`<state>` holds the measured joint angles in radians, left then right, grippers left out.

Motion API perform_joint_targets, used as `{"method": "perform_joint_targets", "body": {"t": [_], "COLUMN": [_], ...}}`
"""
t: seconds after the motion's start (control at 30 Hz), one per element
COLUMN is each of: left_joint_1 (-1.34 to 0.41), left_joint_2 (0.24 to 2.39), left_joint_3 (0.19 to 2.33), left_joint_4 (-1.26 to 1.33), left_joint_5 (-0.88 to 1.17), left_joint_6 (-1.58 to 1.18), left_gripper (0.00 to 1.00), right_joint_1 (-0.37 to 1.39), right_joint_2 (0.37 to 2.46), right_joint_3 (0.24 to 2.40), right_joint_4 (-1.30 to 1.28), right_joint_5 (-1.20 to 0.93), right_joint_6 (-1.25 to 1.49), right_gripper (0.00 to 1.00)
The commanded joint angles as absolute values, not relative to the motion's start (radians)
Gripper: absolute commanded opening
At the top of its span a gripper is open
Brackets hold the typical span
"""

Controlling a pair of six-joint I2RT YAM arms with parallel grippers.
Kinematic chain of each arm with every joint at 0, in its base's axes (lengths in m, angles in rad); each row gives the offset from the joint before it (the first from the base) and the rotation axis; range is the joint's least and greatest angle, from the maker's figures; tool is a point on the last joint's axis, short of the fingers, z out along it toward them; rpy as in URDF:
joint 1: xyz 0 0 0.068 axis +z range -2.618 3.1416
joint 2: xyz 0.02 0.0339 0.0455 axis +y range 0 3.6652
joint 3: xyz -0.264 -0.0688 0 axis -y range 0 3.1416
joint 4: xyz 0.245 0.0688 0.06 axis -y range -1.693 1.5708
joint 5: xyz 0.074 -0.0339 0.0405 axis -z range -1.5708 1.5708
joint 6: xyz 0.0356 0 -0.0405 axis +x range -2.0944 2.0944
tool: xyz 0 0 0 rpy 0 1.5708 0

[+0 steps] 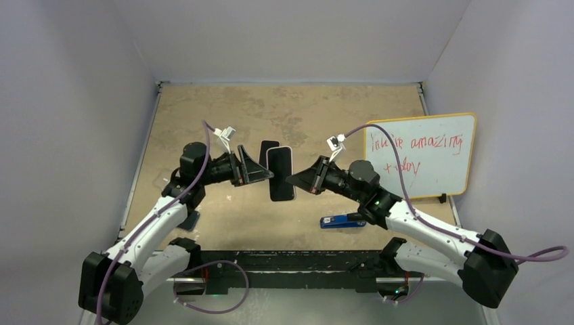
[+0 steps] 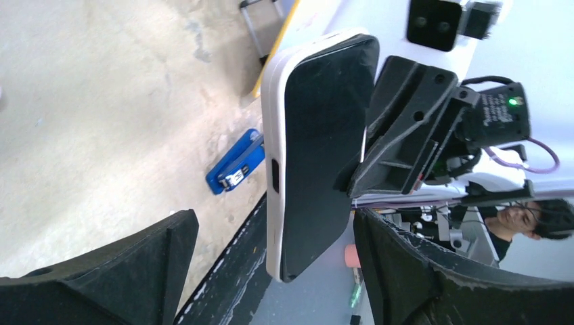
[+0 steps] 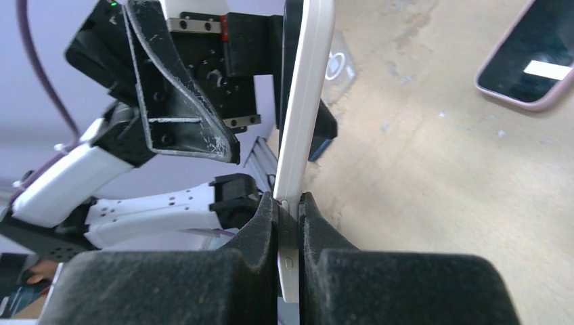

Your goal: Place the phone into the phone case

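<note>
Hovering left fingers (image 1: 261, 169): spread wide, one on each side of the white phone, and as far as I can see touching nothing. Looks like a handoff pose to me, with this side on standby rather than carrying.
White phone (image 1: 281, 174): up in the air between the two arms, held roughly flat, dark face up. The glossy dark screen says phone to me, not 100% sure though.
Pink-edged slab (image 3: 528, 61): flat on the tabletop (image 1: 203, 115) near the white phone, glossy dark face up with a pale reflection. My guess is that's another phone, and nothing is in anything yet.
Right fingers (image 1: 292, 180): clamped tight across the white phone near one edge, doing all the carrying. Gripping there leaves the dark face free, which is probably the point.
Blue gadget (image 1: 342, 221): lying on the tabletop by the right arm, apart from the action.
Whiteboard (image 1: 420, 152): propped at the right edge, red scribble on it.
</note>
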<state>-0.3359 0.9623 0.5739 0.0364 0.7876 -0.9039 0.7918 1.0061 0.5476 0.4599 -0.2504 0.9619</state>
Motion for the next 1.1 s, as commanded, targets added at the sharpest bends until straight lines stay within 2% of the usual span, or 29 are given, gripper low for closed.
{"method": "perform_joint_targets", "body": {"t": [0.0, 0.13, 0.3, 0.33, 0.47, 0.53, 0.57, 0.67, 0.77, 0.9, 1.07], "left_joint_1": [-0.333, -0.333, -0.334, -0.334, -0.334, -0.334, -0.334, -0.334, -0.334, -0.334, -0.334], "left_joint_2": [0.965, 0.981, 0.983, 0.983, 0.991, 0.998, 1.003, 1.010, 1.015, 1.015, 1.029], "left_joint_3": [0.524, 0.482, 0.481, 0.477, 0.458, 0.455, 0.455, 0.453, 0.454, 0.452, 0.451], "left_joint_4": [0.387, 0.545, 0.562, 0.570, 0.636, 0.662, 0.670, 0.711, 0.754, 0.778, 0.808], "left_joint_5": [0.893, 0.918, 0.921, 0.919, 0.911, 0.910, 0.910, 0.908, 0.905, 0.893, 0.882], "left_joint_6": [-1.095, -1.169, -1.173, -1.180, -1.228, -1.244, -1.249, -1.276, -1.297, -1.300, -1.305], "left_gripper": [0.87, 0.84, 0.70, 0.64, 0.30, 0.14, 0.02, 0.00, 0.00, 0.00, 0.00], "right_joint_1": [0.796, 0.796, 0.796, 0.796, 0.795, 0.796, 0.796, 0.795, 0.795, 0.796, 0.796], "right_joint_2": [0.999, 1.048, 1.091, 1.101, 1.119, 1.117, 1.116, 1.111, 1.109, 1.138, 1.139], "right_joint_3": [0.546, 0.534, 0.524, 0.528, 0.521, 0.517, 0.517, 0.517, 0.512, 0.487, 0.459], "right_joint_4": [0.700, 0.788, 0.851, 0.853, 0.862, 0.858, 0.849, 0.809, 0.747, 0.762, 0.797], "right_joint_5": [-0.341, -0.397, -0.423, -0.435, -0.458, -0.458, -0.460, -0.475, -0.490, -0.547, -0.561], "right_joint_6": [1.012, 1.044, 1.075, 1.075, 1.082, 1.079, 1.076, 1.056, 1.030, 1.034, 1.061], "right_gripper": [0.00, 0.00, 0.00, 0.00, 0.01, 0.10, 0.20, 0.44, 0.56, 0.58, 0.50]}}
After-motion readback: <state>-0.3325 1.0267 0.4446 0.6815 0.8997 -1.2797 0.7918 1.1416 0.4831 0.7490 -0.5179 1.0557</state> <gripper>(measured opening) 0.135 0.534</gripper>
